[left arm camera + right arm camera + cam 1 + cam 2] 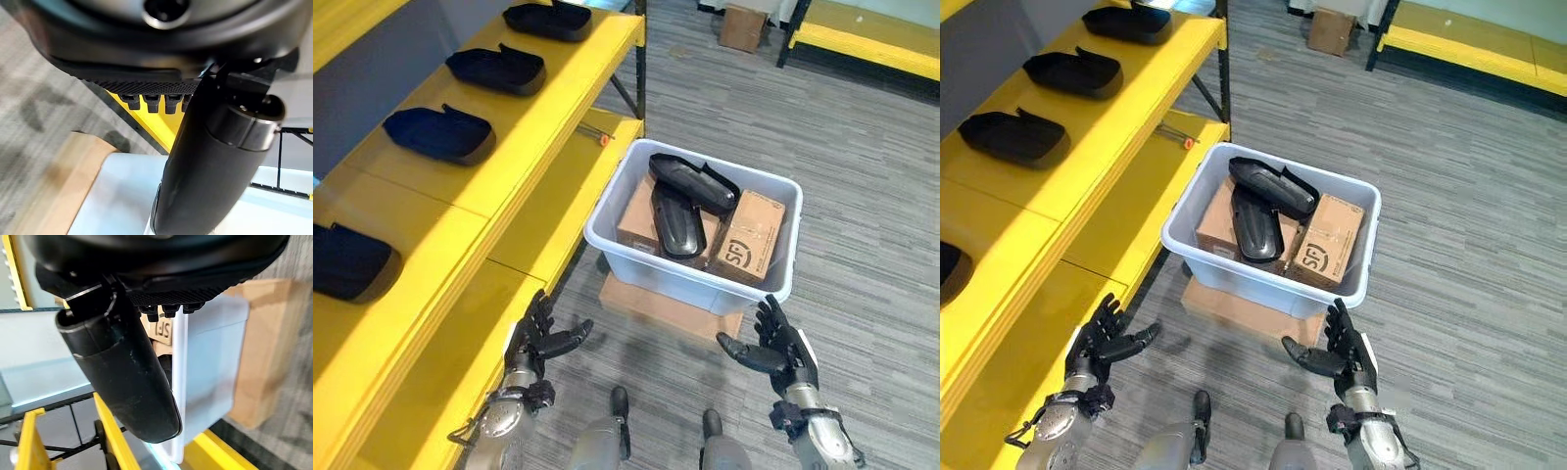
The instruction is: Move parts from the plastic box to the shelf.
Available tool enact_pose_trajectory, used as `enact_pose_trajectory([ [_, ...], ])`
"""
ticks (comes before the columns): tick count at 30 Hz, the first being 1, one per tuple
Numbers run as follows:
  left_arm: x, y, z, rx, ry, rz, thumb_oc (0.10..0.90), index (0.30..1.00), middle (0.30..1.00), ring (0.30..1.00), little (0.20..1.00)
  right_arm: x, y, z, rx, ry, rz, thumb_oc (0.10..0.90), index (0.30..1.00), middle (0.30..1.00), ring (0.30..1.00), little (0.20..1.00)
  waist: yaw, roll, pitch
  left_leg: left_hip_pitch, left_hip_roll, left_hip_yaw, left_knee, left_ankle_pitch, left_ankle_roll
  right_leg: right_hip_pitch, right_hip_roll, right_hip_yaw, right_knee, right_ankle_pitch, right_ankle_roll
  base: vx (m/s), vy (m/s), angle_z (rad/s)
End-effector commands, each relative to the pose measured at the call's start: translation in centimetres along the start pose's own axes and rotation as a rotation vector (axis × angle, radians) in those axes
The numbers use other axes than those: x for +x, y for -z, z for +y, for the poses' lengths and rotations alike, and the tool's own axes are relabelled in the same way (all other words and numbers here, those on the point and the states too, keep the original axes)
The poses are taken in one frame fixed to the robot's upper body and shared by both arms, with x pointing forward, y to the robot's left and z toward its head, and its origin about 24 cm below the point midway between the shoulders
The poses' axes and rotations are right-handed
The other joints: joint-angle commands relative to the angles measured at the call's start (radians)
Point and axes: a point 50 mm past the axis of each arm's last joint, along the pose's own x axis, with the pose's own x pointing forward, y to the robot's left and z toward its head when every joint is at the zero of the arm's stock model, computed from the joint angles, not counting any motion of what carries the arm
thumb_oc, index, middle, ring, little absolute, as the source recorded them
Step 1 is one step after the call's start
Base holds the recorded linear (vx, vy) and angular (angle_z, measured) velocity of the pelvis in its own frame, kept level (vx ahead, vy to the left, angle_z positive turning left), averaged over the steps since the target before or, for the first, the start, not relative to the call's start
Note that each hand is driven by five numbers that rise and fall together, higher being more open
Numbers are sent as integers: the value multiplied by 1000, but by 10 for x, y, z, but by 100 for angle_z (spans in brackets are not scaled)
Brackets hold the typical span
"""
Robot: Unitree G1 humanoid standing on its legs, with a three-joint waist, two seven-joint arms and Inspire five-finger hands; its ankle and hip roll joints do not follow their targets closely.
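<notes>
A pale plastic box (656,269) sits on a cardboard carton (636,304) on the floor. Inside it lie two black moulded parts (677,217) across two cardboard cartons (750,233). To its left stands the yellow shelf (499,147), with several black parts (440,134) laid in a row on its upper level. My left hand (540,338) hovers open near the box's front left corner, beside the lower shelf level. My right hand (781,348) hovers open just in front of the box's front right corner. Both hands hold nothing.
A small orange-tipped tool (593,134) lies on the lower shelf level. A brown carton (742,26) and another yellow rack (867,39) stand far back on the grey carpet. Open floor lies right of the box.
</notes>
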Motion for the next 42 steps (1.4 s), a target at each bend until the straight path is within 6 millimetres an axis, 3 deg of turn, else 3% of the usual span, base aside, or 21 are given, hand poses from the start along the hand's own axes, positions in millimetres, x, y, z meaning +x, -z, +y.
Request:
enact_pose_trajectory([
  [1,-3,-31,-1,7,31,-173,900,1000,1000,1000,1000,7,-47,-2,-33,-56,-223,900,1000,1000,1000,1000,-19,15,-96,-47,109,-40,-18,27,-55,87,62,-30,15,-91,-35,44,60,-10],
  [11,-2,-31,0,16,36,-166,900,1000,1000,1000,1000,3,-42,-11,-46,-32,-187,900,1000,1000,1000,1000,-41,-11,-115,-48,122,-11,21,-12,-52,93,52,-22,-20,-71,-27,54,29,-12],
  [18,-2,-31,-2,22,50,-162,900,1000,1000,1000,1000,8,-46,-6,-34,-40,-210,900,1000,1000,1000,1000,-38,-20,-117,-72,111,-15,81,-61,-33,93,32,-23,-2,-56,-12,57,56,-1],
  [21,-1,-31,-2,28,53,-161,900,1000,1000,1000,1000,11,-48,0,-30,-54,-226,900,1000,1000,1000,1000,-32,-18,-117,-63,86,-15,88,-89,-9,79,11,-21,58,-28,11,77,164,1],
  [22,0,-32,-3,36,52,-162,900,1000,1000,1000,1000,13,-51,3,-29,-65,-238,900,1000,1000,1000,1000,-35,-12,-110,-35,61,-21,70,-99,14,35,4,-2,163,36,25,43,222,2],
  [24,1,-34,-4,28,51,-170,900,1000,1000,1000,1000,13,-52,8,-23,-80,-246,900,1000,1000,1000,1000,-52,6,-90,2,41,-24,25,-90,30,-50,22,16,288,106,17,14,220,0],
  [26,2,-38,-5,30,54,-185,900,1000,1000,1000,1000,14,-53,10,-23,-84,-254,900,1000,1000,1000,1000,-56,18,-77,14,38,-23,4,-83,40,-93,32,13,355,125,11,-8,211,8],
  [27,3,-45,-4,36,49,-210,900,1000,1000,1000,1000,14,-52,15,-13,-94,-255,900,1000,1000,1000,1000,-55,39,-57,46,33,-4,-14,-96,54,-152,12,-59,439,113,-9,56,330,-3],
  [28,3,-47,-3,40,44,-217,900,1000,1000,1000,1000,14,-50,16,-13,-97,-247,900,1000,1000,1000,1000,-47,38,-45,75,29,17,-17,-112,57,-159,-36,-135,441,103,-18,112,262,-28],
  [31,2,-47,-2,35,44,-218,900,1000,1000,1000,1000,13,-46,17,-6,-98,-228,900,1000,1000,1000,1000,-55,38,-28,114,31,32,-32,-122,50,-181,-27,-190,365,56,-29,112,49,-44],
  [32,1,-43,0,29,40,-207,900,1000,1000,1000,1000,13,-46,13,-39,-94,-217,900,1000,1000,1000,1000,-70,31,-20,133,28,42,-40,-127,43,-222,2,-193,250,45,-22,122,-24,-37],
  [36,-2,-38,3,31,19,-198,900,1000,1000,1000,1000,12,-44,6,-34,-76,-209,900,1000,1000,1000,1000,-83,19,-15,179,31,55,-40,-157,19,-224,-6,-203,30,106,8,140,-61,-21],
  [39,-8,-27,0,7,30,-167,900,1000,1000,1000,1000,7,-42,1,-33,-69,-196,900,1000,1000,1000,1000,-80,-6,-55,196,31,54,-32,-166,6,-156,3,-212,-12,134,3,180,-105,28],
  [42,-10,-23,-2,-5,41,-147,900,1000,1000,1000,1000,7,-45,0,-37,-72,-205,900,1000,1000,1000,1000,-79,-5,-80,210,44,51,-39,-167,-2,-128,13,-223,-13,128,0,135,-99,9],
])
